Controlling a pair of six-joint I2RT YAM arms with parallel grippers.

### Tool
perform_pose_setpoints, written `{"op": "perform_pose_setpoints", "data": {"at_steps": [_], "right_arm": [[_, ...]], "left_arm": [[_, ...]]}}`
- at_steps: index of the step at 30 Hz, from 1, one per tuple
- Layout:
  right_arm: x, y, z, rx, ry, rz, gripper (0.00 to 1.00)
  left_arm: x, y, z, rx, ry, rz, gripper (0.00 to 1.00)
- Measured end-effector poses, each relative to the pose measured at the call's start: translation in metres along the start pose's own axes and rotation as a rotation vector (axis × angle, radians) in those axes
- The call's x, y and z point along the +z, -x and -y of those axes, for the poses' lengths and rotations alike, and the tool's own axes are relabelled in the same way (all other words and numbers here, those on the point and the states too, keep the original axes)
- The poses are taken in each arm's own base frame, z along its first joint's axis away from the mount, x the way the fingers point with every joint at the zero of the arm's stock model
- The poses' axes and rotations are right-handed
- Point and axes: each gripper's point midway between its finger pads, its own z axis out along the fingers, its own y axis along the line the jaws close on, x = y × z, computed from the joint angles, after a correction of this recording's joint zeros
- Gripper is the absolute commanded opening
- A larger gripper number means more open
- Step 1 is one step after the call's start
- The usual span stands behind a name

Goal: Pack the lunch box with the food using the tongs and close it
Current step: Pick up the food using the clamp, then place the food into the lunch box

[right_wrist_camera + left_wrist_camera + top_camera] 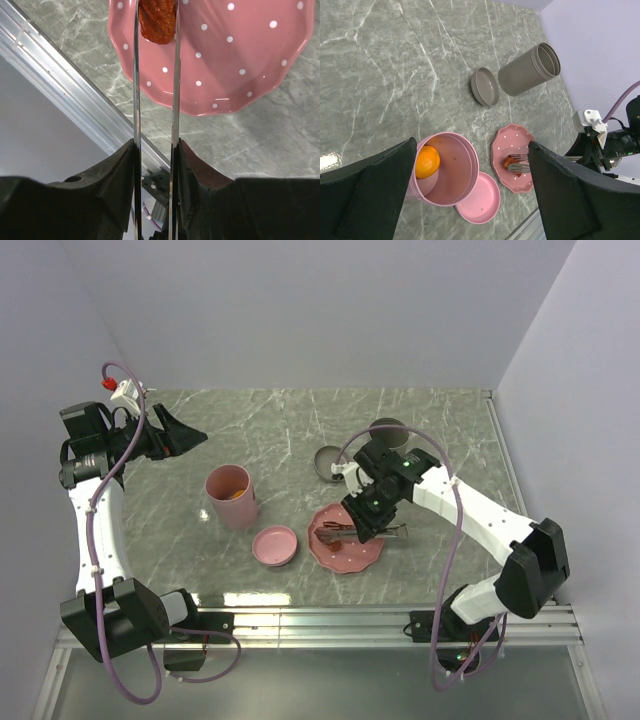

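The lunch box [230, 495] is a tall pink tin standing open, and a round orange [427, 161] lies inside it. Its pink lid [274, 545] rests beside it on the table. My right gripper [375, 515] is shut on the tongs [136, 100], pressing the two thin arms toward each other. The tong tips pinch a reddish-brown sausage bit [157, 17] over the pink dotted plate [240, 60]. My left gripper [190, 435] hangs open and empty at the back left, high above the table, looking down on the lunch box [445, 170] and the plate [512, 137].
A grey tin [527, 70] stands upright at the back, its grey lid [485, 86] next to it. A metal rail [380, 615] runs along the table's near edge, close below the plate. Walls close in on the left, back and right.
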Motion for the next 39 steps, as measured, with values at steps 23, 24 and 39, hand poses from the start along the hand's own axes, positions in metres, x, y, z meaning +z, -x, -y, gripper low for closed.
{"op": "perform_pose_setpoints", "data": {"at_steps": [23,24,39], "right_arm": [[-0.091,0.022,0.039,0.133,-0.017,0.298,0.30],[-0.103,0.028,0.044,0.139,-0.028,0.335,0.30],[-0.205,0.098,0.143,0.262,-0.244,0.615,0.29]], "left_arm": [[0.002,0.001,-0.003,-0.007,0.000,-0.004,0.99],[0.002,0.000,-0.003,-0.010,0.000,-0.005,0.99],[0.002,0.005,-0.001,-0.015,-0.009,0.004,0.99]]}}
